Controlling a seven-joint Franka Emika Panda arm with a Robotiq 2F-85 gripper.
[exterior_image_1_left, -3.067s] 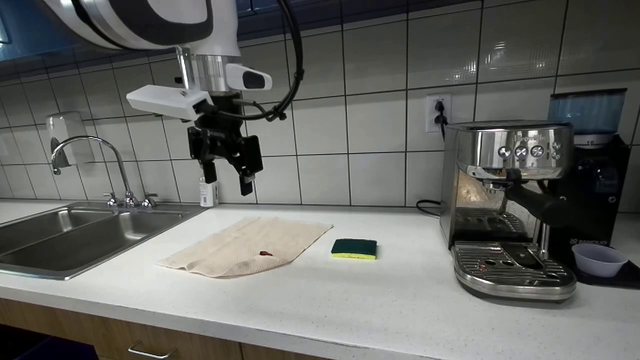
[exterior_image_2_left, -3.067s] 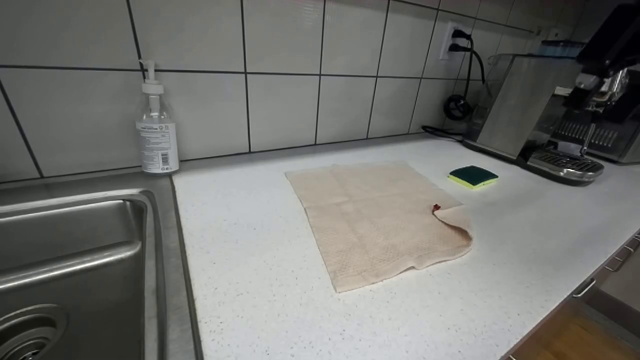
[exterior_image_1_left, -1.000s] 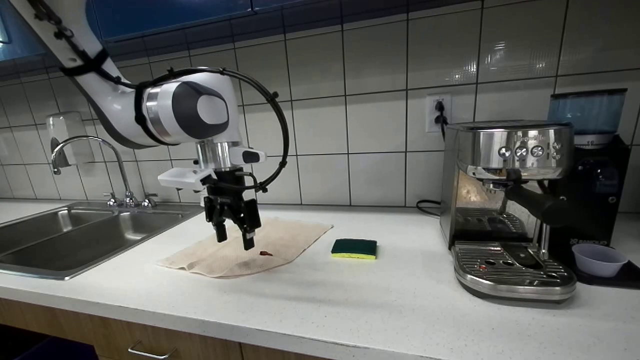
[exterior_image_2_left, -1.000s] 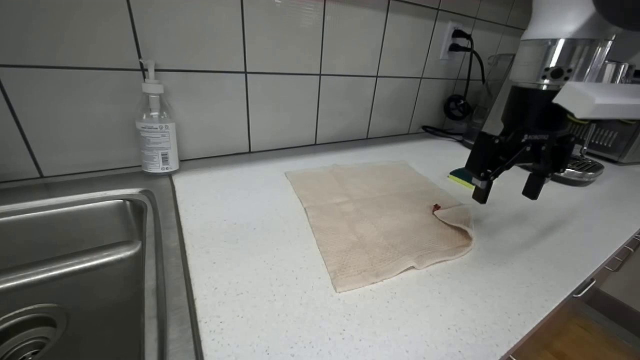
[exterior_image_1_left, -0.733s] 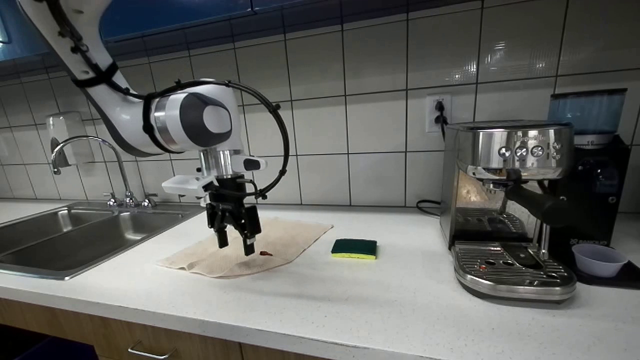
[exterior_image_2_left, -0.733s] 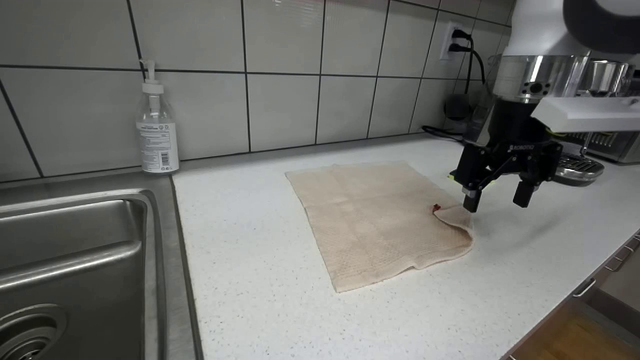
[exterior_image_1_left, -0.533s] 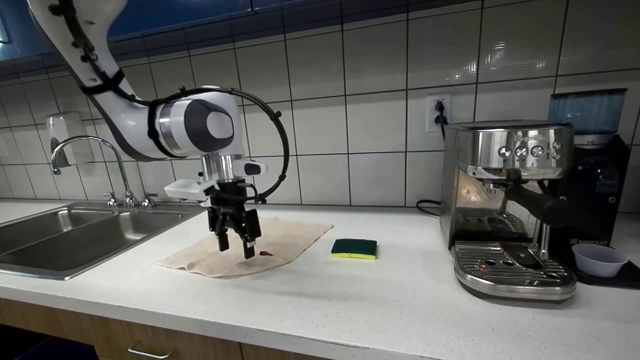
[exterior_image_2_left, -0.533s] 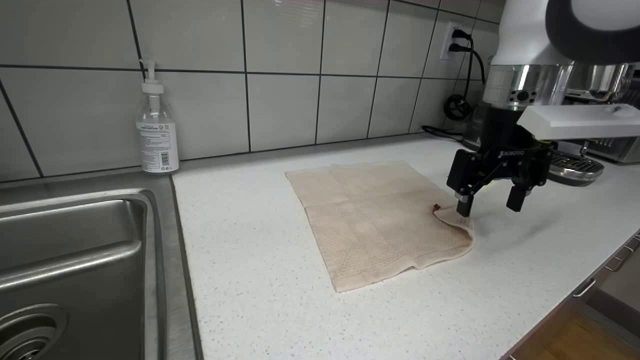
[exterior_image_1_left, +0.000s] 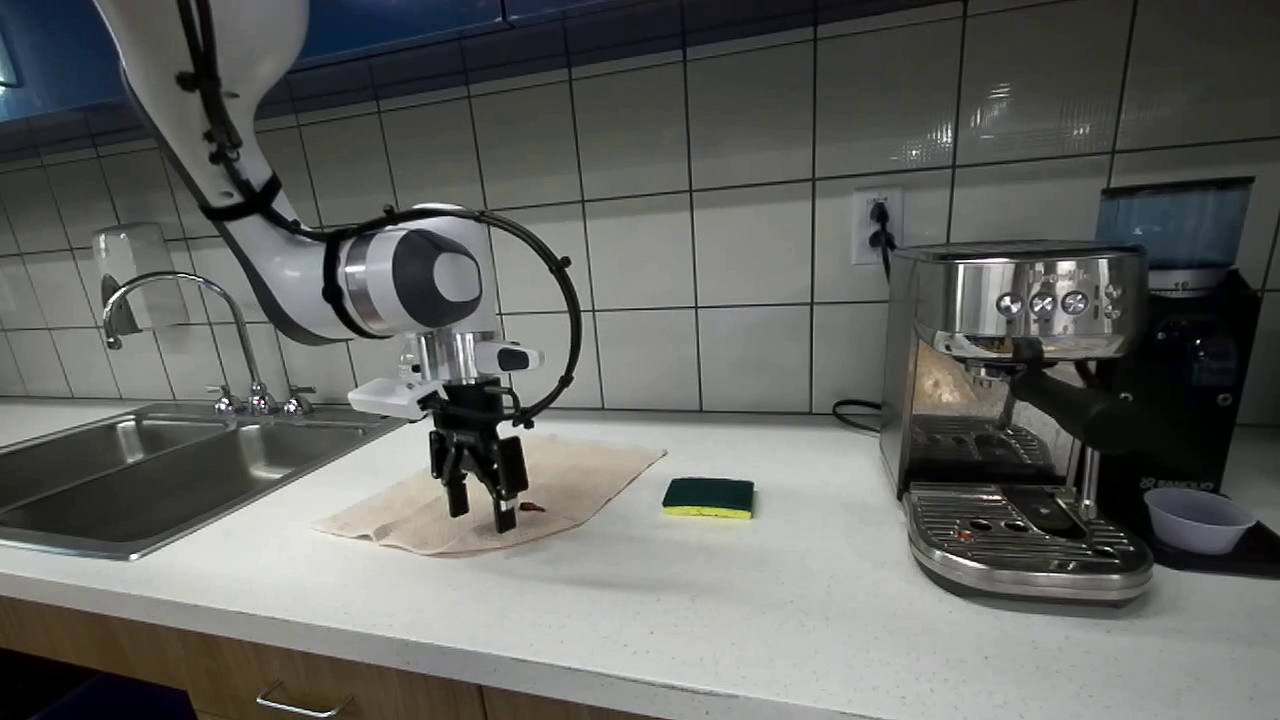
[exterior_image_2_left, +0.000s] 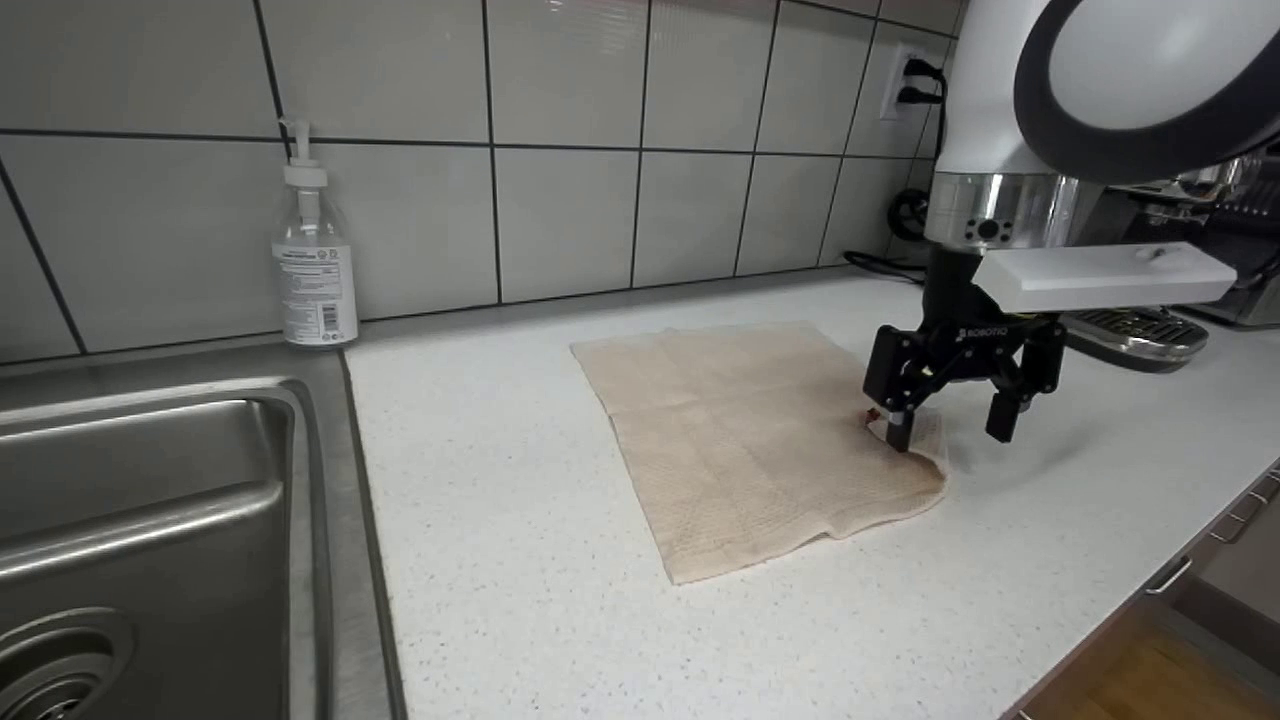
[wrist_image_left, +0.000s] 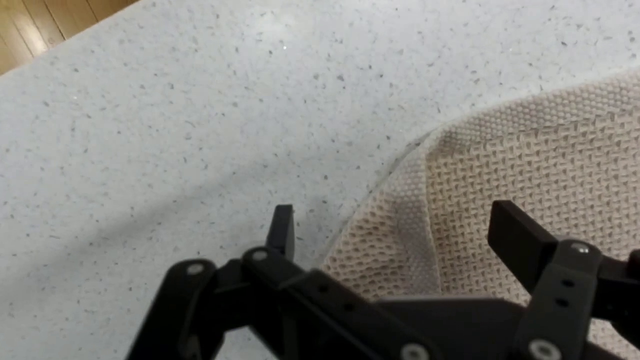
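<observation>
My gripper is open and empty, pointing down low over a beige cloth spread on the white counter. In an exterior view the gripper is at the cloth's folded-over corner. In the wrist view the gripper straddles that fold: one finger is over bare counter, the other over the cloth. I cannot tell whether the fingertips touch the surface. A small red-brown piece lies at the folded corner, close to a finger. A green and yellow sponge lies beside the cloth.
A steel double sink with a faucet is beside the cloth. A pump bottle stands against the tiled wall. An espresso machine, a grinder and a pale cup stand at the counter's far end.
The arm has come down from high above the counter to just over the cloth's folded corner, still open. It now hides the sponge in an exterior view. The cloth and sponge have not moved.
</observation>
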